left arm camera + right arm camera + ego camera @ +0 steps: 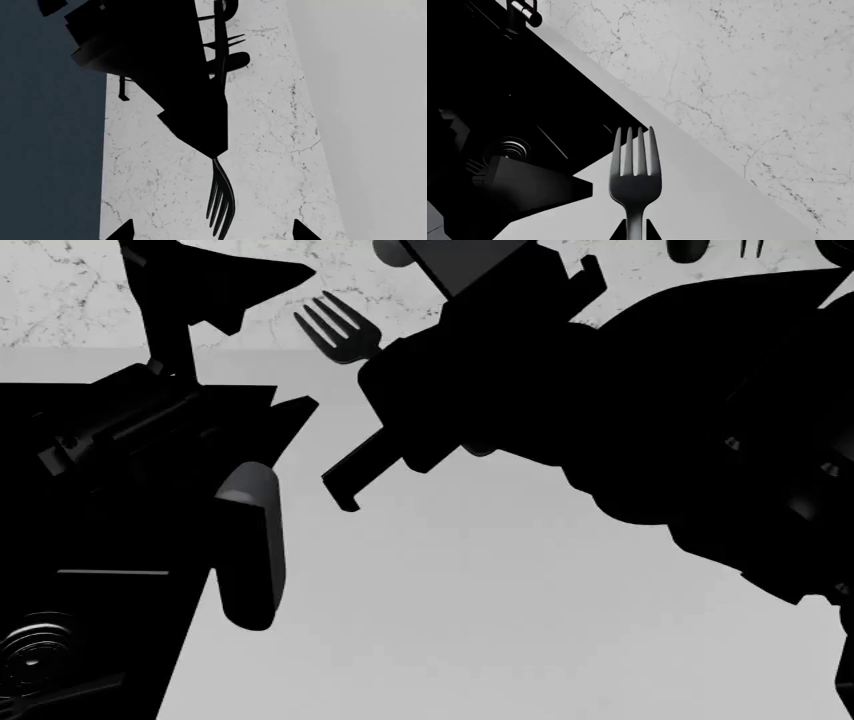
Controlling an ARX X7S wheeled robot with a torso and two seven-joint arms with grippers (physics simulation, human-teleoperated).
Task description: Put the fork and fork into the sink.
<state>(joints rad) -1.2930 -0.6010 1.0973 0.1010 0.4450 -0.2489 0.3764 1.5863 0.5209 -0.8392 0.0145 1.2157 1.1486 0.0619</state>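
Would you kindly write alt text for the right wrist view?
A dark fork stands tines-up, its handle pinched in the right end effector at the frame's edge. Behind it lies the glossy black sink with a ringed drain, beside a plain white countertop.

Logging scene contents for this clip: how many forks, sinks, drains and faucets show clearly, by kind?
Slim dark four-tined forks: 1
Glossy black sinks: 1
Round ringed metal drains: 1
Black faucets: 1
Total: 4
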